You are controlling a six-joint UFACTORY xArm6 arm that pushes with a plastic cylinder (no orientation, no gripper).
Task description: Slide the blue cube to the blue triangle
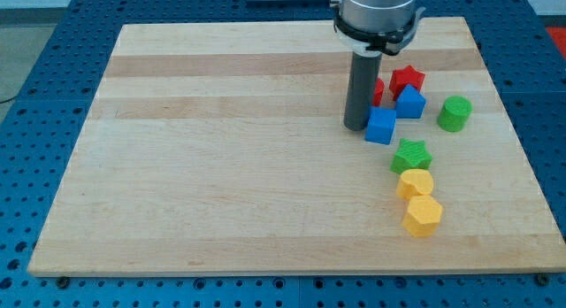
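The blue cube (381, 127) sits on the wooden board (221, 166) right of centre. My tip (355, 126) touches the cube's left side. The blue triangle (409, 102) lies just up and to the right of the cube, with a very small gap or contact between them; I cannot tell which. The rod hides most of the red cylinder (378, 89).
A red star (407, 79) sits above the blue triangle. A green cylinder (455, 113) is at the right. A green star (411, 155), a yellow heart (415, 182) and a yellow hexagon (422, 215) form a column below the cube.
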